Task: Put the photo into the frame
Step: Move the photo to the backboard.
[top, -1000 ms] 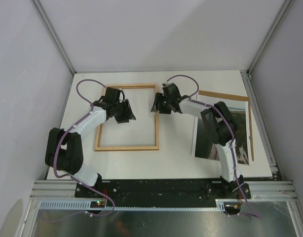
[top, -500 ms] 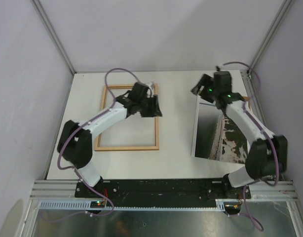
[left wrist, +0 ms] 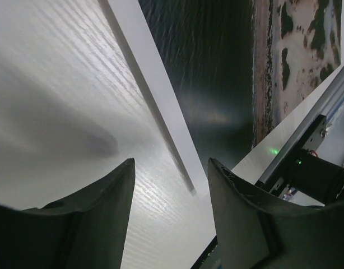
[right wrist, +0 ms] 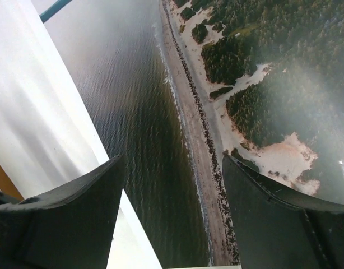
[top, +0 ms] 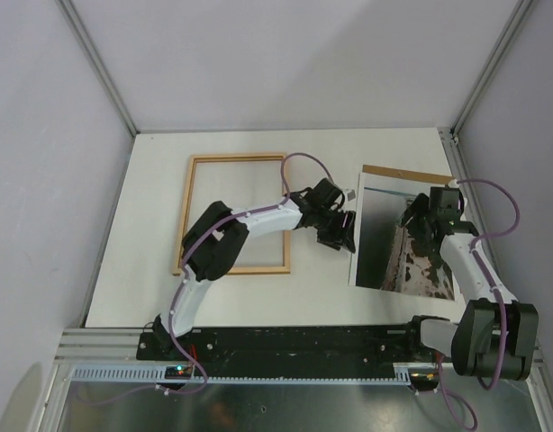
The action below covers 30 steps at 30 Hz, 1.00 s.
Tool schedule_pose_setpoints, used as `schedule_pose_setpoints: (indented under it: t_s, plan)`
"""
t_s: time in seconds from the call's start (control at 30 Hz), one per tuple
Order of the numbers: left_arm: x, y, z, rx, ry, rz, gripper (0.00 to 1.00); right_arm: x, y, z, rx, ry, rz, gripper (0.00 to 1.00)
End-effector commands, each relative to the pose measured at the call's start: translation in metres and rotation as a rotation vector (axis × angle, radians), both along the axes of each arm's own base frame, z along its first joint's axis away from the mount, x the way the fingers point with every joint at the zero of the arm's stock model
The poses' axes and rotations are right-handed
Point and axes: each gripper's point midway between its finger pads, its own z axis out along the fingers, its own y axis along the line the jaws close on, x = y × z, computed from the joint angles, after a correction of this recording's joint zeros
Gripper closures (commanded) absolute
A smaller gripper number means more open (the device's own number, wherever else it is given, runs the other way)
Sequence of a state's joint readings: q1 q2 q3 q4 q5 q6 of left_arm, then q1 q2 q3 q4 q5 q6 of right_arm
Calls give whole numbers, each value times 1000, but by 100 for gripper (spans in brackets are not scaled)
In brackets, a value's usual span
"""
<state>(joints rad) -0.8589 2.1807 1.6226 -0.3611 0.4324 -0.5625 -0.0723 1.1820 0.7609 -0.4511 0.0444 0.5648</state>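
Observation:
The photo (top: 385, 243) lies flat at the right of the table, dark water on its left and mottled land on its right. The frame (top: 236, 157), light wood side up, lies at the left with nothing inside it. My left gripper (top: 340, 234) is open and empty, low over the table just beside the photo's left edge; its wrist view shows both fingers apart (left wrist: 171, 185) with the photo's white border and water (left wrist: 217, 84) ahead. My right gripper (top: 419, 225) is open and empty above the photo's middle; its wrist view (right wrist: 172, 185) looks down on the coastline (right wrist: 161, 112).
A brown backing board (top: 403, 172) lies under the photo, showing along its far edge. Metal enclosure posts (top: 466, 207) run along the table's right side. Purple cables loop above both arms.
My left arm swung right, from over the frame to the photo's left edge. My right arm drew back from the photo's far end to over its middle. The frame and photo have not moved.

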Motion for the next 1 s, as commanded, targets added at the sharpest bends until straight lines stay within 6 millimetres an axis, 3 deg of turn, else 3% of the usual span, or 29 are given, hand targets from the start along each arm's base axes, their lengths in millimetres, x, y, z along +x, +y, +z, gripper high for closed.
schedule_pose_setpoints:
  t_s: [0.0,0.37,0.97]
  plan:
    - [0,-24,20,-107,24,-51,41,5,-2,8,-5,-58,11,25]
    - [-5,-29,-10,-99,88,-73,41,11,8,1,33,-69,61,25]
    - [-8,-34,-39,-82,153,-74,47,17,15,1,59,-85,101,25]
